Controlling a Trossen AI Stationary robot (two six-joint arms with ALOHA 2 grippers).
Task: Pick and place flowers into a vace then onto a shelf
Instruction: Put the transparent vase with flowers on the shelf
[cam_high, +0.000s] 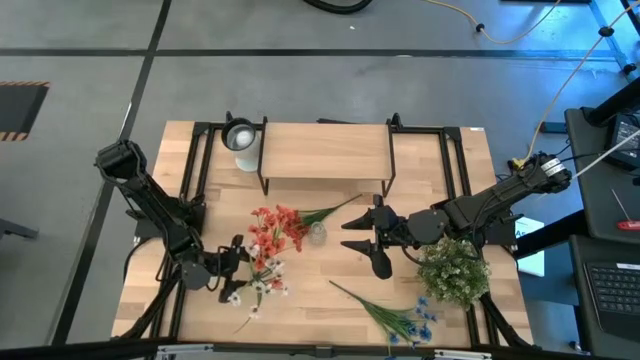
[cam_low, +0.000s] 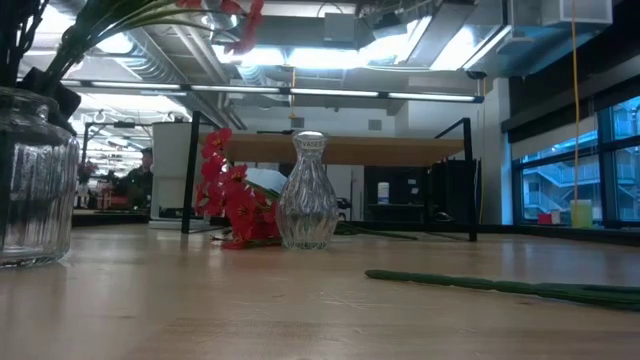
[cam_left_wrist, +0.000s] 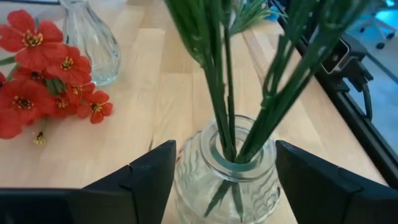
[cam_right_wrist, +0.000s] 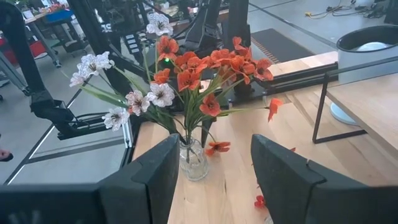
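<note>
A small clear vase (cam_high: 317, 233) (cam_low: 307, 190) stands mid-table on its base, with nothing in it. Red flowers (cam_high: 280, 228) (cam_left_wrist: 43, 74) lie on the table beside it. A blue-blossomed stem (cam_high: 405, 318) lies near the near edge. A glass jar (cam_left_wrist: 227, 186) (cam_low: 30, 180) stands on the table and holds green stems topped with red and white blossoms (cam_high: 262, 285). My left gripper (cam_left_wrist: 225, 149) (cam_high: 240, 262) is around that jar. My right gripper (cam_high: 362, 243) is open, right of the vase and pointing at it (cam_right_wrist: 193, 160). The shelf (cam_high: 325, 155) stands at the far side. My left gripper has the glass jar between its two fingers, one finger (cam_left_wrist: 152, 180) on each side of the jar's shoulder (cam_left_wrist: 186, 180). The fingers come in slanting down from the table's left. The jar stands upright with its base (cam_low: 25, 258) on the table.
A bushy green-and-white plant (cam_high: 455, 268) stands under my right arm. A white round object (cam_high: 240, 133) sits at the shelf's left end. Loose red blossoms (cam_right_wrist: 214, 147) lie around the vase. Black frame rails (cam_high: 455, 180) run along both table sides.
</note>
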